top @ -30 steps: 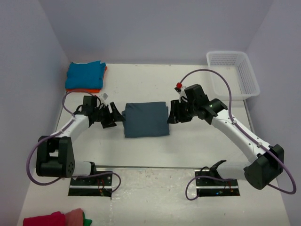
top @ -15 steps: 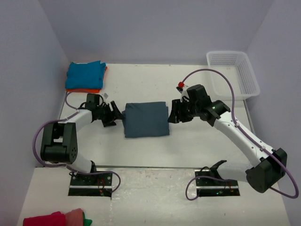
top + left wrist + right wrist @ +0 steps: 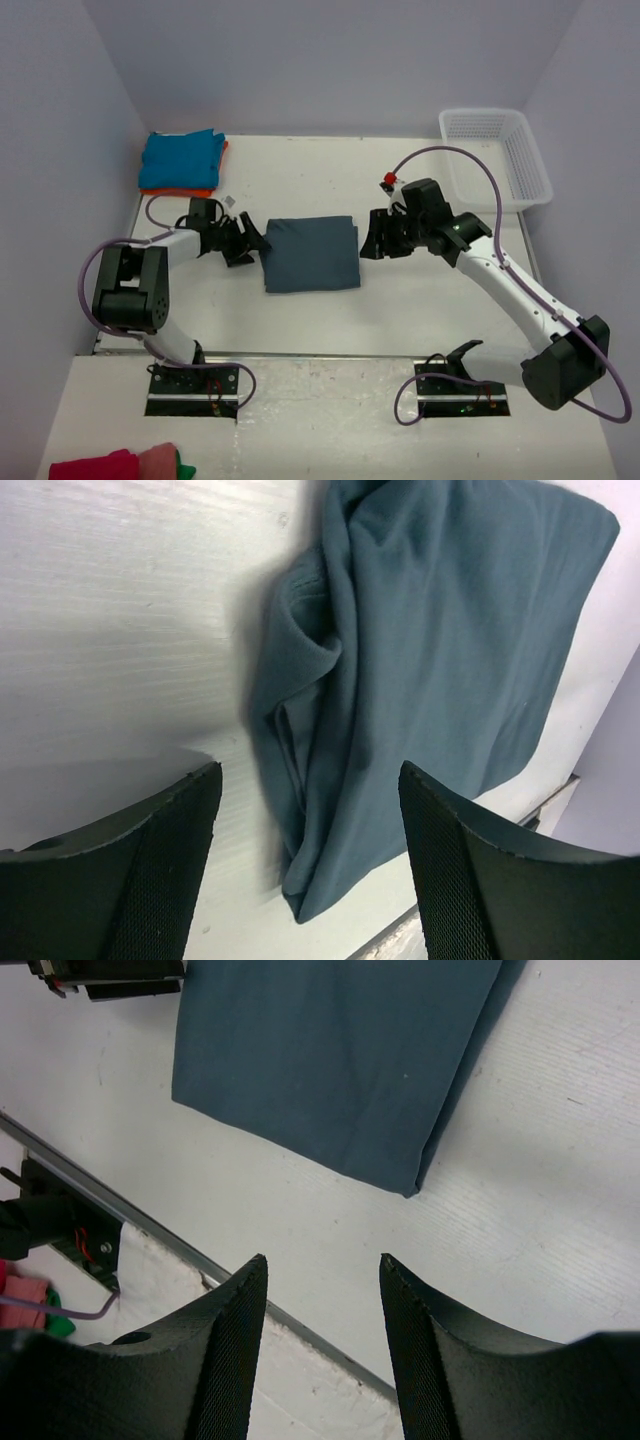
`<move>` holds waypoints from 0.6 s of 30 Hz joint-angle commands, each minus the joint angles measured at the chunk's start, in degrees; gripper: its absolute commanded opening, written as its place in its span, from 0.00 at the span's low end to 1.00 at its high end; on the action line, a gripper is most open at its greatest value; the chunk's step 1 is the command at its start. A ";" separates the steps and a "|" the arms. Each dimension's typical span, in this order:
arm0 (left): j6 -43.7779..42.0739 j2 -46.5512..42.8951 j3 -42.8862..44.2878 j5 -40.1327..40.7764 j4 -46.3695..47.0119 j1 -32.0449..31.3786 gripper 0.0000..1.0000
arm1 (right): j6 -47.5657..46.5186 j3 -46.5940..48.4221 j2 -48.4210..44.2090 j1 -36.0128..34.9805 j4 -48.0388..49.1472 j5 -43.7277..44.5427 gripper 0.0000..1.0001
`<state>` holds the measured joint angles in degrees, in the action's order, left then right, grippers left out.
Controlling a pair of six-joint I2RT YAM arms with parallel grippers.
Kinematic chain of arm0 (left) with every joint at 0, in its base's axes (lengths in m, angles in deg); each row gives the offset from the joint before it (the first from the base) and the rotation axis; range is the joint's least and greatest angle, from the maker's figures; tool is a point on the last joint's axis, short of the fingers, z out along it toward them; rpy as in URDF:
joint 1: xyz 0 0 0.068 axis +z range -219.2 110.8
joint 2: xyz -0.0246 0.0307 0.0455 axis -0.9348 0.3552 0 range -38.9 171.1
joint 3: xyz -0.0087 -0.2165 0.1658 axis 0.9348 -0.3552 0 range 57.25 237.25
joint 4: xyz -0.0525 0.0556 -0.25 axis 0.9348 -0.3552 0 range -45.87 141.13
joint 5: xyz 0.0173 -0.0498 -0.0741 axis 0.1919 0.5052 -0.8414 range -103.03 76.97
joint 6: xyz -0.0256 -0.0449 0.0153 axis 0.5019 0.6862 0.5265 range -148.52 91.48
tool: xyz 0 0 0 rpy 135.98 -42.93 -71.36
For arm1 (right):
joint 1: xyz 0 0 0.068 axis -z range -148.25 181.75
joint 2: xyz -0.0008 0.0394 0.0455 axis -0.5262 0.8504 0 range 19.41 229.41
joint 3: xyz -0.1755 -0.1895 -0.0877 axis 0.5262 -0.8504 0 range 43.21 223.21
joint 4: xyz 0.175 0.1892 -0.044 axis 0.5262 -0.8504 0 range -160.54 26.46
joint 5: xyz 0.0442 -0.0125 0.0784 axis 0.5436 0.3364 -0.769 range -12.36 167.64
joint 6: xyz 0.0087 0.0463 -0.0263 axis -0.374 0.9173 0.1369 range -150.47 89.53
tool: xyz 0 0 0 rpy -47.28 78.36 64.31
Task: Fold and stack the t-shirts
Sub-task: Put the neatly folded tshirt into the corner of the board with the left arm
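1. The left gripper sits low on the table, just beside the left edge of the grey-blue shirt. Its fingers are wide apart and hold nothing.
2. The grey-blue shirt lies folded in a neat block in the middle of the table, between the two grippers. In the left wrist view its left edge looks lumpy, with loose layers showing.
3. The right gripper is well above the table, just off the right edge of the same shirt. Its fingers are apart too, and nothing is between them.
4. The shirt looks ready to go on the pile. To do this well, each gripper should likely slide under its edge and pinch all the layers at once. If the left one grabs only the top layer, the fold may fall open.
5. Both grippers should likely lift together and keep the shirt flat.
6. The pile is at the back left corner: a bright blue shirt on top of an orange shirt. It is well apart from the grey-blue shirt.
7. The left arm lies between the shirt and the pile, so it may get in the way.
8. Red and pink cloths lie at the near left, off the table.
9. A white basket stands at the back right, well out of the way.
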<state>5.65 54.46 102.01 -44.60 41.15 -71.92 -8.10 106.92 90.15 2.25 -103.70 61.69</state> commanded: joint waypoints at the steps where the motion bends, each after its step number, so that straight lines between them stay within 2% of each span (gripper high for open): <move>1: 1.59 1.91 -1.07 1.16 3.64 -2.28 0.73 | -0.57 -0.51 -1.74 0.40 2.02 -0.66 0.50; 7: 10.29 11.11 -0.90 4.76 14.00 -17.73 0.71 | 0.13 -0.68 -3.15 0.76 2.19 -2.16 0.50; 9: 13.10 13.15 -1.07 4.50 16.47 -19.33 0.66 | 0.30 -1.03 -3.76 1.02 2.19 -2.16 0.50; 12: 14.34 15.44 -1.16 5.56 17.97 -20.04 0.31 | 0.66 -1.56 -5.35 1.54 2.11 -2.07 0.50; 13: 14.43 15.88 -0.64 6.08 17.98 -19.96 0.08 | 0.66 -1.65 -5.70 1.63 2.11 -2.25 0.50; 14: 13.82 16.15 -0.02 6.78 16.93 -19.95 0.00 | 0.66 -1.83 -6.22 1.63 2.11 -2.16 0.50; 18: 11.53 17.03 4.28 8.37 13.50 -19.95 0.00 | 0.92 -3.49 -5.53 1.64 2.19 -1.90 0.50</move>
<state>20.41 67.92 104.87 -45.65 61.44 -92.20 -7.60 104.79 84.99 3.72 -102.70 60.99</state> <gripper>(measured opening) 0.033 0.502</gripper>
